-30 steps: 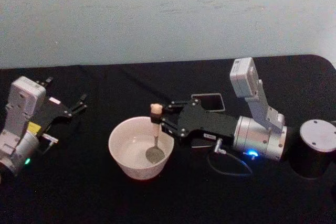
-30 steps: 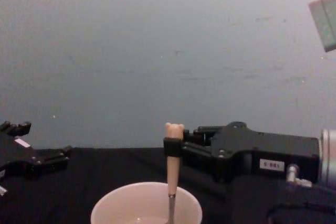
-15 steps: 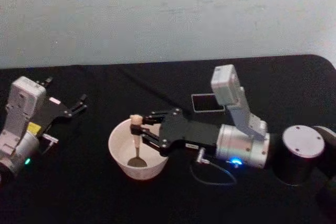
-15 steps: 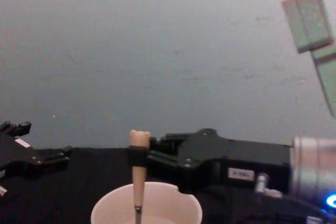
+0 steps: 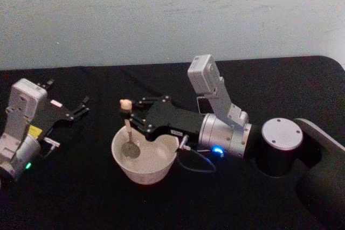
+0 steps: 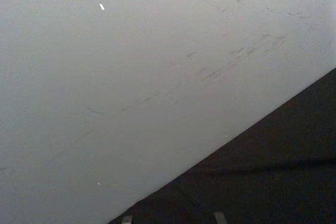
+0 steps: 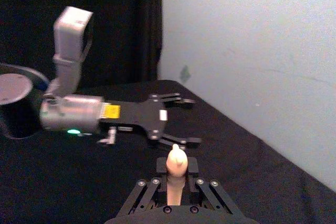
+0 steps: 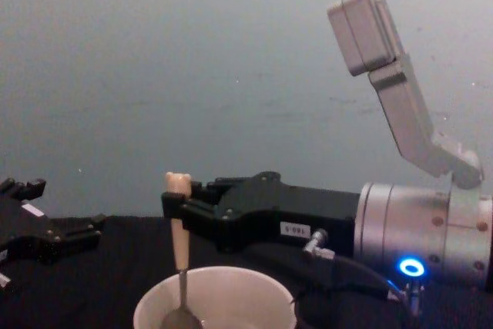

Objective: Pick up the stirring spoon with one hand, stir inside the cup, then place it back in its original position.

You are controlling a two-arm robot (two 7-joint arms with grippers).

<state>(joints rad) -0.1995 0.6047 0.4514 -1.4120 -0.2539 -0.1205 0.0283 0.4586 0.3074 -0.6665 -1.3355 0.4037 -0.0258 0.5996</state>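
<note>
The stirring spoon (image 5: 127, 126) stands nearly upright in the cream-white cup (image 5: 161, 166), its metal bowl low against the cup's left inner side. My right gripper (image 5: 127, 116) reaches in from the right and is shut on the wooden handle just below the bear-head knob. In the chest view the spoon (image 8: 179, 229) hangs from the right gripper (image 8: 174, 204) over the cup (image 8: 254, 287). The right wrist view shows the knob (image 7: 176, 161) between the shut fingers. My left gripper (image 5: 70, 96) is held open above the table at the far left, apart from the cup.
A black cloth covers the table, with a pale wall close behind it. The right arm's black cylindrical joint (image 5: 280, 144) and a thin cable loop (image 5: 195, 164) sit right of the cup. The left arm's body (image 5: 21, 127) lies near the table's left edge.
My right gripper has carried the spoon leftward across the cup, from its right side to its left side. The arm's body followed. The left arm has not moved.
</note>
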